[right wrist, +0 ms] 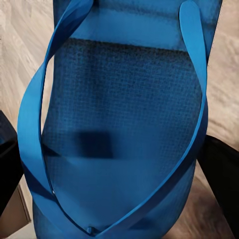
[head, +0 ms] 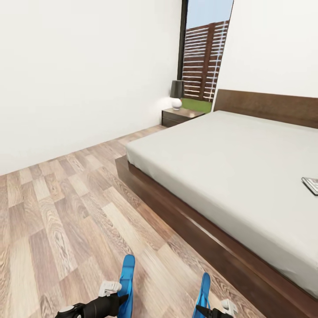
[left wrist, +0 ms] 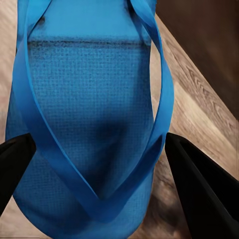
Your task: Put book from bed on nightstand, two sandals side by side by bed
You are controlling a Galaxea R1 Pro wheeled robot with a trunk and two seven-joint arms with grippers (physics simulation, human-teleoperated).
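At the bottom of the head view, the left gripper (head: 115, 297) is reaching in low from the bottom edge, left of centre, its dark arm lying nearly level above the wood-plank floor (head: 62, 212). It is clamping 1 blue sandal, the left sandal (head: 127, 278), which is standing on edge and pointing away from the robot. In the left wrist view that left sandal (left wrist: 84, 114) is sitting between the 2 black fingers (left wrist: 199, 189), both pressing its sides.

A strip of bare floor is lying between the 2 sandals. The right gripper (head: 215, 310) is coming up from the bottom edge and grasping the right sandal (head: 203, 291), also held on edge; in the right wrist view the right sandal (right wrist: 124, 134) is sitting between dark fingers (right wrist: 221, 174) at both sides.

To the right, the bed (head: 229, 168) is running diagonally, its dark frame edge just beside the right sandal. Wide open floor is stretching left of the bed up to the white wall (head: 84, 75). The nightstand (head: 180, 116) is standing at the bed's far corner, carrying a lamp (head: 176, 94), beside the window (head: 204, 53). The book (head: 311, 184) is lying on the mattress at the view's right edge; its lettering is too small to read.
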